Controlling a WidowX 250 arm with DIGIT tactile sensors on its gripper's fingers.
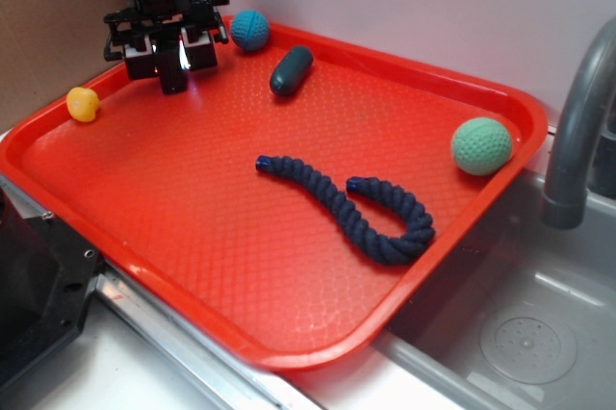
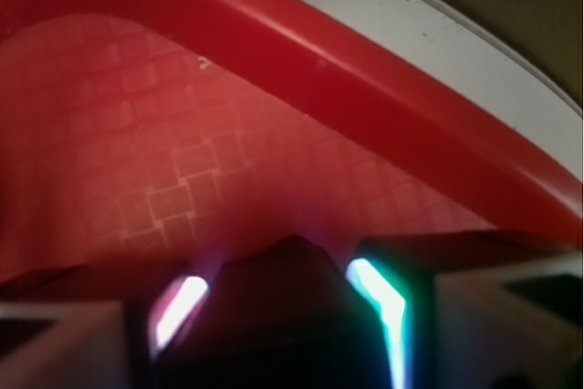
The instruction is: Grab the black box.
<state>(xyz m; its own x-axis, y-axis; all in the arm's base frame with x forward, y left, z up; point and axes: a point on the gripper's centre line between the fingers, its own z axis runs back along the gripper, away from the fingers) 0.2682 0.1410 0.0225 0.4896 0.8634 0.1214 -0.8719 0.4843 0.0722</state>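
At the far left corner of the red tray we find the tool, pointing straight down with its two pale pads closing on a small dark block between them. That block is the black box, upright, its lower end poking out below the pads and sitting right at the tray floor. So the tool is closing on the black box. Whether the box rests on the tray or hangs just above it cannot be told.

Up close from the wrist view, the black box fills the bottom centre, flanked by bright glinting pads, with the tray rim curving across behind it.

Elsewhere on the tray: a yellow ball near the left rim, a blue knitted ball just beside the tool at the back rim, a dark teal capsule lying near that ball, a green ball at the right rim, and a navy rope curled in the middle. Right of the tray stands a grey faucet over a sink.
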